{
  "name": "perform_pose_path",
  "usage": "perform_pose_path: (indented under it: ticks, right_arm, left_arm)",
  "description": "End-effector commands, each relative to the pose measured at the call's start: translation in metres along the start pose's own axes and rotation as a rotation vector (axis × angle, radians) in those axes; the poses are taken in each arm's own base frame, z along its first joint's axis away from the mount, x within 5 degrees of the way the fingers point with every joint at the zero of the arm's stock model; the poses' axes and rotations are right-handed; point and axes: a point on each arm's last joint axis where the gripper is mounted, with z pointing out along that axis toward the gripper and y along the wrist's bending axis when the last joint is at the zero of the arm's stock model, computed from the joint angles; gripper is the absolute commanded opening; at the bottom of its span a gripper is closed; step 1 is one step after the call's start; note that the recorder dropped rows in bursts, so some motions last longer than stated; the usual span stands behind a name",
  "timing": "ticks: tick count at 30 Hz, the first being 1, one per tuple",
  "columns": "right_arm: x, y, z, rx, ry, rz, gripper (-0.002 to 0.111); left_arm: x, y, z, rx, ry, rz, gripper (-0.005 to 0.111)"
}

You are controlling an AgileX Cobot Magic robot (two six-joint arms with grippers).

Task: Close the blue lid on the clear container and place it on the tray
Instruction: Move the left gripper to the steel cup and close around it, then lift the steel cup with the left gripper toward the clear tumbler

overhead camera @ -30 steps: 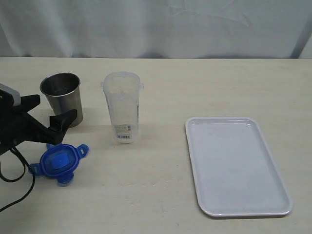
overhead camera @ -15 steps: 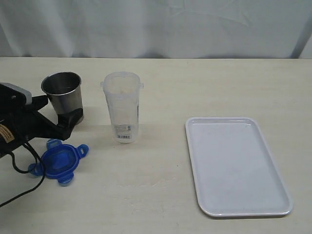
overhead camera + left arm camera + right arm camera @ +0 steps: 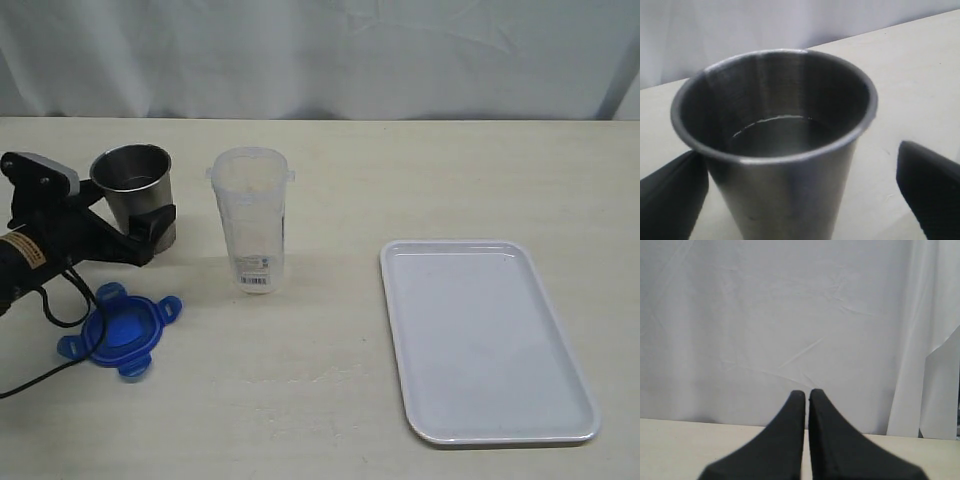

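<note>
**Operator:** What changed in the last second?

**Technician:** The left gripper [image 3: 128, 222] has left the blue lid [image 3: 120, 326] and moved farther away. Its jaws now stand spread wide around the steel cup [image 3: 135, 195]. The lid lies ungripped at near left. The clear container [image 3: 252, 220] stands open, well apart from the tray [image 3: 578, 400]. The right gripper [image 3: 806, 396] is closed and empty. I judge the lid pickup not begun.

**Operator:** Any readable text?

**Technician:** A barcode label [image 3: 256, 273] near the container's base; the digits are illegible.

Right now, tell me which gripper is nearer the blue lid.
Left. The left gripper stands open around the steel cup, just beyond the blue lid. The right gripper, shut, faces the curtain, outside the exterior view.
</note>
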Motion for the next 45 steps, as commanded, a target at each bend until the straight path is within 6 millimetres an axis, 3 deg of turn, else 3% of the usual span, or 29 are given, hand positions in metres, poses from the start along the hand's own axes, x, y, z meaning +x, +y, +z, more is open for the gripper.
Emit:
perform_pose_path:
  ticks: [1, 7, 17, 30, 35, 45]
  right_arm:
    - [0.0, 0.0, 0.0, 0.003, -0.005, 0.004, 0.004]
    - [0.0, 0.0, 0.0, 0.003, -0.005, 0.004, 0.004]
    - [0.0, 0.0, 0.0, 0.004, -0.005, 0.011, 0.004]
    - [0.0, 0.0, 0.0, 0.004, -0.005, 0.011, 0.004]
    - [0.0, 0.0, 0.0, 0.004, -0.005, 0.011, 0.004]
    - [0.0, 0.0, 0.0, 0.004, -0.005, 0.011, 0.004]
  left_arm:
    - [-0.005, 0.005, 0.007, -0.013, -0.003, 0.011, 0.094]
    - [0.012, 0.008, 0.021, -0.001, 0.015, -0.005, 0.094]
    - [0.021, 0.01, 0.032, 0.009, -0.025, -0.015, 0.094]
    - [0.017, 0.011, 0.034, 0.01, -0.056, -0.011, 0.093]
    - [0.019, 0.012, 0.034, 0.008, -0.033, -0.011, 0.069]
    - [0.023, 0.01, 0.034, 0.028, 0.009, 0.001, 0.0]
